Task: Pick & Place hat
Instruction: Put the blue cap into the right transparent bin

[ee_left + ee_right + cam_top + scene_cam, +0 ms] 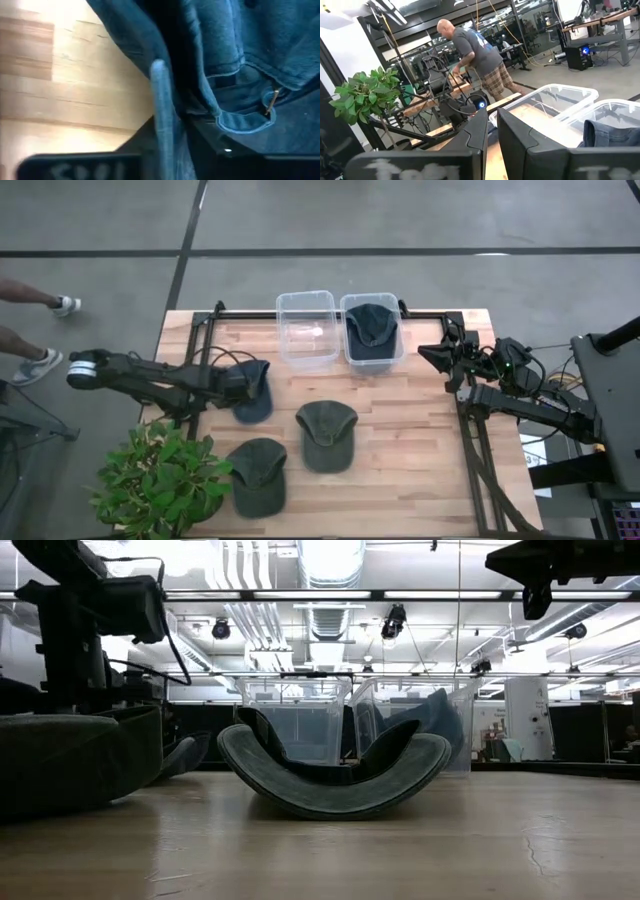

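two bins side by side at top centre of table (400,470): left bin (307,330), right bin (373,332) w/ a hat (370,326) in it. left gripper (243,383) on a hat (256,392) centre-left, below-left of bins. two more hats lower: one centre (327,435), one lower left (258,475). plant (160,478) at bottom-left corner. right gripper (436,355) just right of bins.

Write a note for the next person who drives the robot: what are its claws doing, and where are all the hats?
Left gripper: over the table's left side, shut on the blue hat, which looks barely lifted, if at all.
Right gripper: waiting at the table's right edge beside the bins, nothing between its fingers.
Done: one dark hat lies in the right bin.
Left: the left bin holds no hat. Two green hats, and, lie on the table, plus the held one.
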### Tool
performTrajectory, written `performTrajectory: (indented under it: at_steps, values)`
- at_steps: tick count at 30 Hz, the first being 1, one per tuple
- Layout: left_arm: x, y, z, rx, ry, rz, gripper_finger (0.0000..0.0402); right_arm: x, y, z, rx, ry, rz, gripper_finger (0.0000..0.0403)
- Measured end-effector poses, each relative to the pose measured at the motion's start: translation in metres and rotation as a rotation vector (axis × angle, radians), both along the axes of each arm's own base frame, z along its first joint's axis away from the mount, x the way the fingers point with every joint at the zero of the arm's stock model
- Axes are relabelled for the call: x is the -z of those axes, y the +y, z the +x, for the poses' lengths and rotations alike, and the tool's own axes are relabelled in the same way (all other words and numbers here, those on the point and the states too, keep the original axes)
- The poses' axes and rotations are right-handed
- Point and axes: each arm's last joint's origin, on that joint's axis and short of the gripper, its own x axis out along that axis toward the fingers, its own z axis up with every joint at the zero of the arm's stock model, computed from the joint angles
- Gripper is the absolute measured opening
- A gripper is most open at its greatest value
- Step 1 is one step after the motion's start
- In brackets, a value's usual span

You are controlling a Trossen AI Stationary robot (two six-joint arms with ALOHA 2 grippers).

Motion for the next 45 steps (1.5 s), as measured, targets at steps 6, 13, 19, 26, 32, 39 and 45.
performTrajectory:
  at_steps: [6,13,19,26,32,39,45]
  values:
    - [-0.014,0.000,0.000,0.021,-0.037,0.016,0.0010,0.000,0.000,0.000,0.000,0.000,0.000,0.0038]
    - [-0.074,0.002,-0.015,0.011,0.007,0.098,0.0005,0.000,0.000,0.000,-0.001,-0.003,0.015,0.0038]
    - [-0.141,0.006,-0.028,-0.019,-0.016,0.273,0.0005,0.000,0.000,0.000,-0.003,-0.006,0.025,0.0038]
    - [-0.208,0.011,-0.037,0.041,-0.129,0.565,0.0005,0.000,0.000,0.000,-0.002,-0.006,0.025,0.0038]
    - [-0.240,0.014,-0.035,0.194,-0.126,0.871,0.0005,0.000,0.000,0.000,-0.002,-0.001,0.023,0.0038]
    - [-0.253,0.016,-0.017,0.404,-0.116,1.128,0.0005,0.002,0.000,0.001,0.005,0.016,-0.013,0.0038]
    - [-0.251,0.016,0.001,0.511,-0.170,1.278,0.0005,0.003,0.000,0.001,0.005,0.021,-0.015,0.0038]
